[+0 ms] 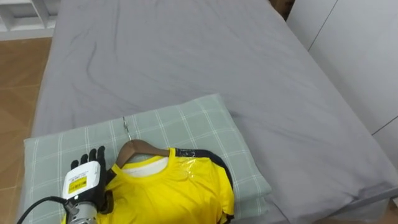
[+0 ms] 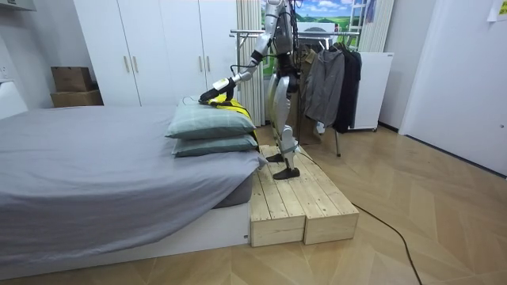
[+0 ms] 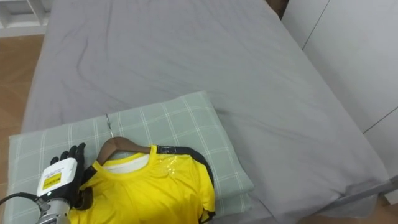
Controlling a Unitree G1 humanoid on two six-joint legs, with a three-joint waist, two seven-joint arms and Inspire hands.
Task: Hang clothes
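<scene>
Left eye view shows yellow shirt (image 1: 177,190) on hanger (image 1: 138,149) atop pillow (image 1: 186,121).

Not much to read here tbh. The only print I can spot is a yellow sticker (image 1: 77,182) on the back of the robot's left hand (image 1: 93,160), down around 7 o'clock in the head camera views. It's got some dark marks on it, but they're way too small to make out any letters or numbers. Nothing else legible anywhere.
</scene>
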